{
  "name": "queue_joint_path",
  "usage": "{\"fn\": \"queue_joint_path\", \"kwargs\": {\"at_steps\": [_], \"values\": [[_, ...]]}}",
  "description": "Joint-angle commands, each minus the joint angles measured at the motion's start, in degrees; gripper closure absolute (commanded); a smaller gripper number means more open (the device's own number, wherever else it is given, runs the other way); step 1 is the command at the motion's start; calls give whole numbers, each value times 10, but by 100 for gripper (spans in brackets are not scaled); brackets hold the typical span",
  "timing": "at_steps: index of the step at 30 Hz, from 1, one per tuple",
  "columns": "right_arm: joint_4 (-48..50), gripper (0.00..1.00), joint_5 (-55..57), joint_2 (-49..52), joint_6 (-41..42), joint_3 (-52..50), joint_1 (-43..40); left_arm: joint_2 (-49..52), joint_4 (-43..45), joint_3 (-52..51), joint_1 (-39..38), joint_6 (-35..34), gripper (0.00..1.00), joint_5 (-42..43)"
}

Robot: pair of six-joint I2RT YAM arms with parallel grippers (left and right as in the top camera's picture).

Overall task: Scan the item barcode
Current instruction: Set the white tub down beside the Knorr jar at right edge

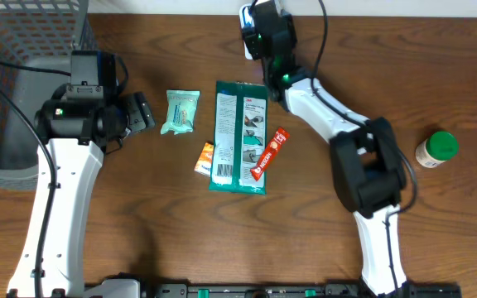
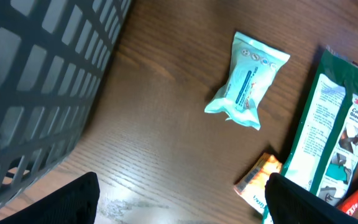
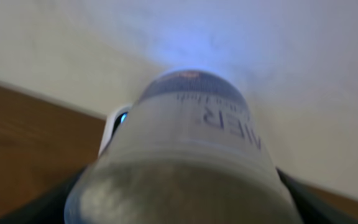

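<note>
Clamping a blurred bottle [image 3: 185,149] in the right gripper [image 3: 182,183] at top centre of the overhead frame, close before a white, blue-lit scanner [image 3: 114,124]. Hanging the left gripper [image 2: 185,202] spread and empty at left, between basket [image 2: 36,81] and packet [image 2: 246,81]. Risking a missed read, with the barcode perhaps facing away or sitting too near the light. Risking a slip too, gripping a round wall with two narrow fingers during any turn.

The mesh basket [image 1: 23,50] walled off my left. Bare worktop [image 2: 160,124] lay open between my left gripper [image 2: 185,208] and the wipes packet [image 2: 247,81]. Farther right, the green pack [image 1: 240,136], orange sachet [image 1: 204,157] and red stick [image 1: 270,154] crowded together. Beyond them the wood ran under my right arm to the green-capped jar [image 1: 436,151].
</note>
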Motion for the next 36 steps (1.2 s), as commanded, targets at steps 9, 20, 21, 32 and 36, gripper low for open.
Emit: {"fn": "queue_joint_path", "kwargs": {"at_steps": [9, 20, 21, 32, 36], "values": [[-455, 99, -1, -295, 57, 7, -104, 3, -1, 2, 2, 5, 15, 3], [-648, 99, -156, -271, 166, 7, -388, 3, -1, 2, 2, 5, 15, 3], [-656, 99, -167, -263, 166, 7, -413, 3, -1, 2, 2, 5, 15, 3], [-694, 97, -186, -139, 166, 7, -548, 3, -1, 2, 2, 5, 15, 3], [-685, 95, -203, -104, 166, 7, -566, 3, -1, 2, 2, 5, 15, 3]]}}
